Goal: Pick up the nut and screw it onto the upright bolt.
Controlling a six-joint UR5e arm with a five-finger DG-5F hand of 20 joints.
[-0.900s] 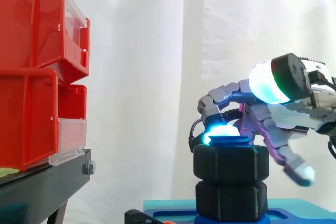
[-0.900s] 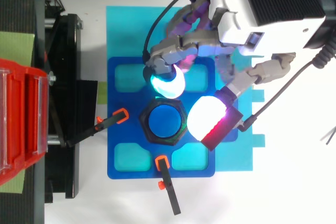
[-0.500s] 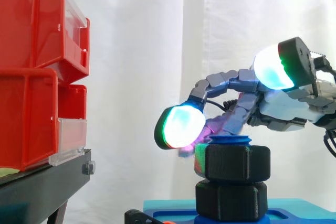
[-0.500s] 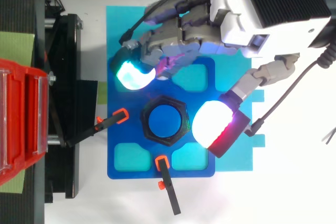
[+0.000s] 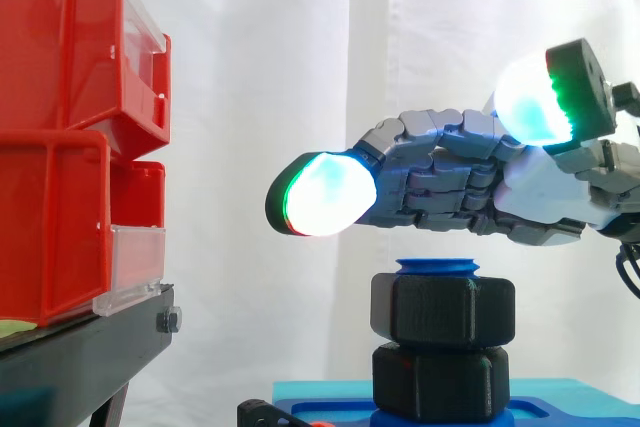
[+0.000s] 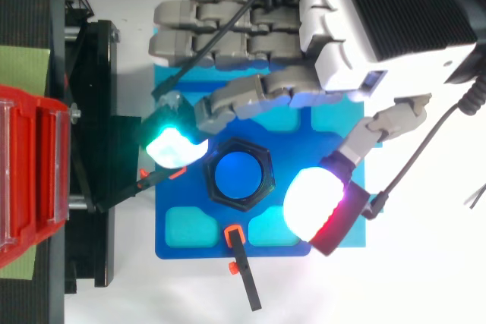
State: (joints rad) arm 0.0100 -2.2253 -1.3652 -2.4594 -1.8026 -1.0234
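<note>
Well left of nut point(image 5: 443, 312), red bins point(image 5: 60, 137)

Illumination is bright, even and diffuse in both views.

Side view: the white curtain point(image 5: 300, 47) behind the hand point(image 5: 520, 197) is strongly lit, and its folds show as faint grey bands. The hand's glowing pads point(image 5: 325, 195) are washed near white at the centre, with green and red confined to the rims. Below the hand, the black nut point(image 5: 443, 310) reads as a dark mass with a weak sheen on its upper left edge. Far beyond the fingertips, the red bins point(image 5: 60, 147) are evenly lit, with pale reflections on their clear fronts.

Top view: the thumb pad point(image 6: 313, 204) is burnt out to white with a magenta fringe. The white table point(image 6: 425, 286) beside it is equally bright and textureless. Shadows are faint and soft-edged.
</note>
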